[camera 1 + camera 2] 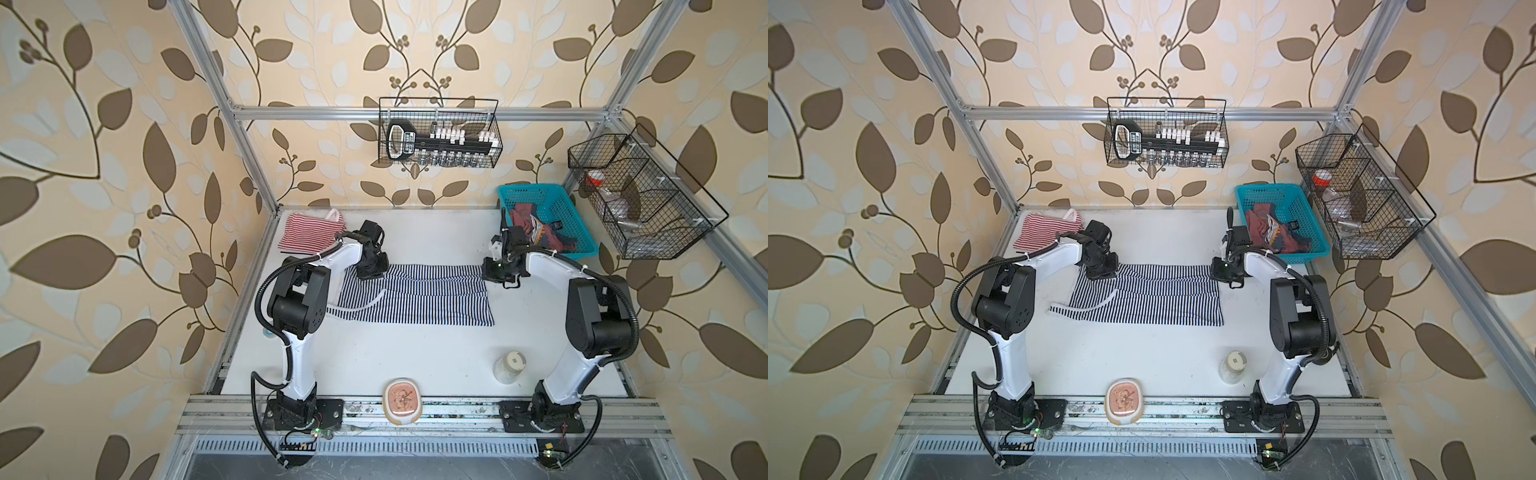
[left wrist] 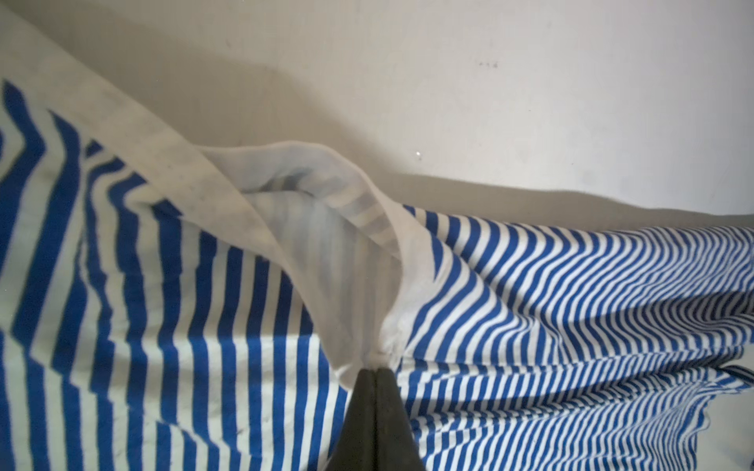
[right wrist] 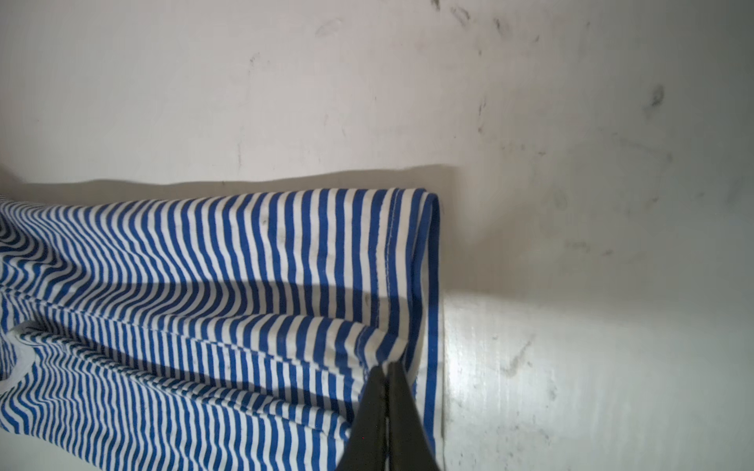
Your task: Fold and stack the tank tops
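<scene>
1. At the middle of the table [image 1: 374, 365], the navy-and-white striped tank top [image 1: 415, 299] lies spread out. Its long axis runs crosswise, from my left side to my right.
2. My left gripper [image 2: 376, 369] is pinched shut on the white trim of an armhole, at the strap end. The wrist view shows the tips pressed together with cloth between them.
3. My right gripper [image 3: 385, 365] is pinched shut on the hem, in from its far corner. The hem's edge runs just beside the tips.
4. Deciding relation: both pinches sit in from the far long edge, one at each end of the axis. Each arm is nearer its own end. The rest of the garment lies both beyond the tips and toward my bases.
5. Judgement: the next move is letting go of the cloth with both grippers.
6. The red-and-white striped tank top [image 1: 309, 235] lies folded at the far-left corner, well apart. The dusty red tank top [image 1: 525, 220] lies crumpled in the teal basket [image 1: 536, 192], not yet folded.
</scene>
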`<state>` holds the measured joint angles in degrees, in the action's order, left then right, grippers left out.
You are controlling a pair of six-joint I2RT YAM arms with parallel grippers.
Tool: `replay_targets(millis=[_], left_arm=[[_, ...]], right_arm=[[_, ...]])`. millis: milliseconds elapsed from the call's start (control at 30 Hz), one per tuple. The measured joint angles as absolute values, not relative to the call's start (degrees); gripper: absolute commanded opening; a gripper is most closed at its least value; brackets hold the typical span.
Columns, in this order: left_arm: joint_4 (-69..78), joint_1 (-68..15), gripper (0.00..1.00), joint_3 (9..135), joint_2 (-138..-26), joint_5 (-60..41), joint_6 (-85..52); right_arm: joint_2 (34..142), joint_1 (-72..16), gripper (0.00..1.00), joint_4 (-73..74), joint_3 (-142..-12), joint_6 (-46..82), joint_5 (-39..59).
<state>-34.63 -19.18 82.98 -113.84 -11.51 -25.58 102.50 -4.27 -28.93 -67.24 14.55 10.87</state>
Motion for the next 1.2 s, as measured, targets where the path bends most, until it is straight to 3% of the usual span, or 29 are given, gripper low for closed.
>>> replay_targets(millis=[167,400,667,767,1033,1200], left_arm=[[-34.5,-19.2,0.02,81.2,-112.5,-11.5,-25.9],[-35.7,-20.2,0.30,79.9,-108.7,-11.5,-26.6],[-40.3,-20.8,0.36,81.0,-105.9,-9.4,-26.6],[-45.7,-20.3,0.37,88.2,-108.4,-6.5,-26.3],[-53.7,-18.7,0.35,123.8,-128.5,-3.2,-24.0],[-57.5,-18.7,0.32,129.6,-136.8,-2.7,-22.6]], right_arm=[[102.5,-4.7,0.00,-29.6,-66.4,14.6,9.7],[102.5,-4.8,0.00,-31.0,-66.3,14.9,7.5],[102.4,-4.8,0.18,-31.9,-66.3,15.2,6.8],[101.1,-4.8,0.21,-32.4,-66.1,15.4,6.1],[95.4,-4.9,0.25,-33.8,-64.2,15.6,3.3],[94.6,-4.9,0.25,-34.0,-62.0,15.6,3.2]])
